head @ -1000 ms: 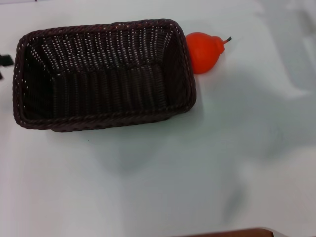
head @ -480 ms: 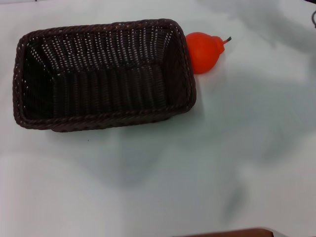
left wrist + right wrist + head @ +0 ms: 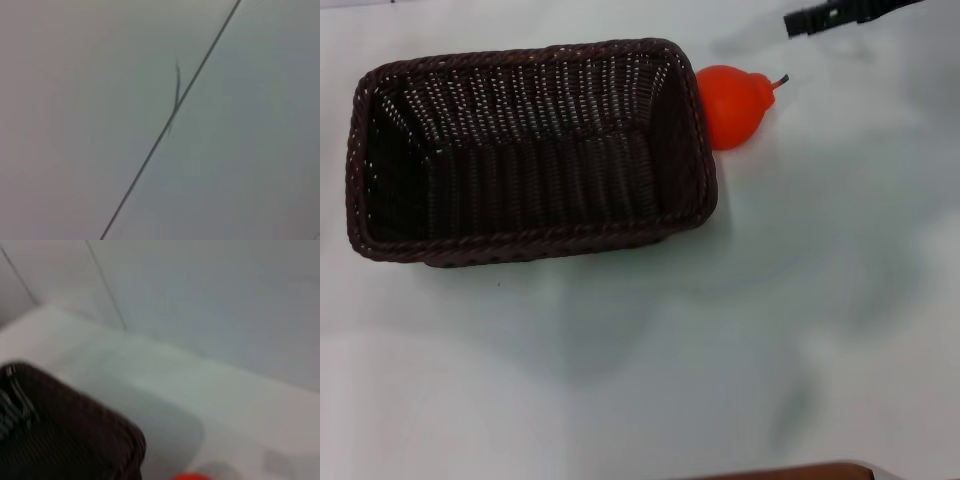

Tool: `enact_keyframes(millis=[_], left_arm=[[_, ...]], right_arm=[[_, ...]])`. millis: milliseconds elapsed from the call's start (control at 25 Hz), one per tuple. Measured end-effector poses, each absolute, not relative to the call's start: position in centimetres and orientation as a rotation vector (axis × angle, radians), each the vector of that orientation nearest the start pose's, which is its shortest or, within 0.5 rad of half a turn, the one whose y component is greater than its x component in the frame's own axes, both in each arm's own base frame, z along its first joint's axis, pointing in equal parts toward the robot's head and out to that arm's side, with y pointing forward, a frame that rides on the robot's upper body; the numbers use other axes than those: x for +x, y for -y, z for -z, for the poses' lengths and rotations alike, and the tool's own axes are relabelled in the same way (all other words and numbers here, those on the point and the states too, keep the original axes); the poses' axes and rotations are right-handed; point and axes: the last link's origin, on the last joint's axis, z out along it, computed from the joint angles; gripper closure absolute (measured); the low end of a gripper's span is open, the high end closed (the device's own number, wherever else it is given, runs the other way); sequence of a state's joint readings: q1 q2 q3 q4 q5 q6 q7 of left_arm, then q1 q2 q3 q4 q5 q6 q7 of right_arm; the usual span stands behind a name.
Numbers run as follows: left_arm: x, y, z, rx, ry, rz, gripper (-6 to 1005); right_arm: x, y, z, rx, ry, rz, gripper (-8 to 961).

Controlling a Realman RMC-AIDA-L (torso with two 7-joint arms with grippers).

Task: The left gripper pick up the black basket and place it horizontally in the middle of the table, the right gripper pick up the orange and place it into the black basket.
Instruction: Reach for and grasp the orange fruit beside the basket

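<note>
The black basket [image 3: 530, 150] lies lengthwise on the pale table [image 3: 740, 330], left of centre, and it holds nothing. The orange [image 3: 730, 103] sits on the table touching the basket's right end, stem pointing right. The right gripper [image 3: 830, 15] shows as a thin black bar at the top right edge, up and to the right of the orange and apart from it. The right wrist view shows a basket corner [image 3: 60, 430] and a sliver of the orange [image 3: 190, 476]. The left gripper is out of view.
The left wrist view shows only a pale flat surface with a thin dark seam [image 3: 170, 120]. A brown edge [image 3: 790, 470] shows at the bottom of the head view. Bare table lies in front of and to the right of the basket.
The right gripper has come into the head view at the top right. The dark piece seen at the left edge one second ago is gone. Basket and orange have not moved.
</note>
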State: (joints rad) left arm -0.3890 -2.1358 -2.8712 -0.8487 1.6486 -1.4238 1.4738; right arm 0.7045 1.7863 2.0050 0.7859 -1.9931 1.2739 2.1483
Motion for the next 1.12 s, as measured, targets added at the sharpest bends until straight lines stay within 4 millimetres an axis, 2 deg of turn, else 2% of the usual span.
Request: enact_keyframes(millis=[160, 480, 960, 1120], left_arm=[[-31.7, -32.7, -11.5, -1.761, 0.97, 1.198, 126], [-32.0, -32.4, -10.9, -1.753, 0.997, 1.219, 125], [-32.0, -32.0, -10.5, -1.757, 1.017, 1.23, 130], [-32.1, -31.9, -10.4, -1.754, 1.025, 1.233, 133]], right_arm=[[21.7, -43.4, -7.6, 1.053, -2.881, -0.606, 11], [20.5, -44.1, -4.3, 0.899, -2.747, -0.563, 6], [20.5, -44.0, 1.2, 0.811, -2.751, -0.587, 8], [20.8, -43.8, 2.5, 0.802, -2.766, -0.609, 86]])
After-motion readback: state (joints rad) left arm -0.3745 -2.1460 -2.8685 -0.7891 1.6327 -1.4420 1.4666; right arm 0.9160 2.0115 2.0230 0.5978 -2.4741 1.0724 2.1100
